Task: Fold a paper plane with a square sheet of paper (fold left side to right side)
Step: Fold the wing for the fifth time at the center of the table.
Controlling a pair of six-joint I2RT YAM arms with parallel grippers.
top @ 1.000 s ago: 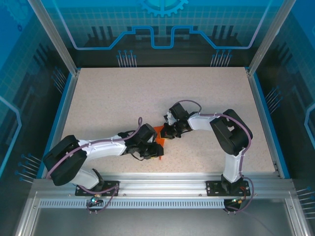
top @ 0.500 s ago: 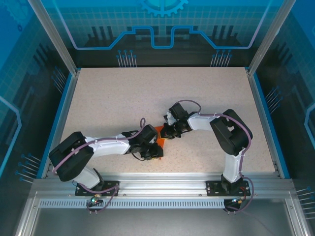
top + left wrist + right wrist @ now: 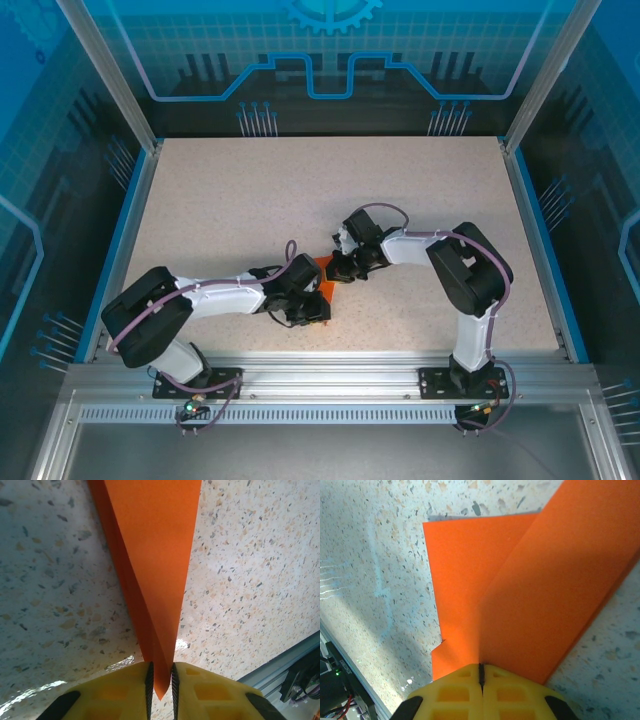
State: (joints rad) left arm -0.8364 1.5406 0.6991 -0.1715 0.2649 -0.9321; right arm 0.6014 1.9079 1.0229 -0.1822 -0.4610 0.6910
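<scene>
Right gripper at six o'clock on my feed, yellow fingers pressed together on the creased bright orange paper sheet. It fans toward twelve and two o'clock, one flap raised. Speckled stone-look tabletop at nine.

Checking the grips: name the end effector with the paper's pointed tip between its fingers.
The left end effector: the orange paper narrows to a point between its fingers. The right end effector pinches a broad folded part.

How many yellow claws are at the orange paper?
2. The left gripper has a finger on each side of the orange paper at its pointed tip; the right gripper is pinched shut on its wider end.
</scene>
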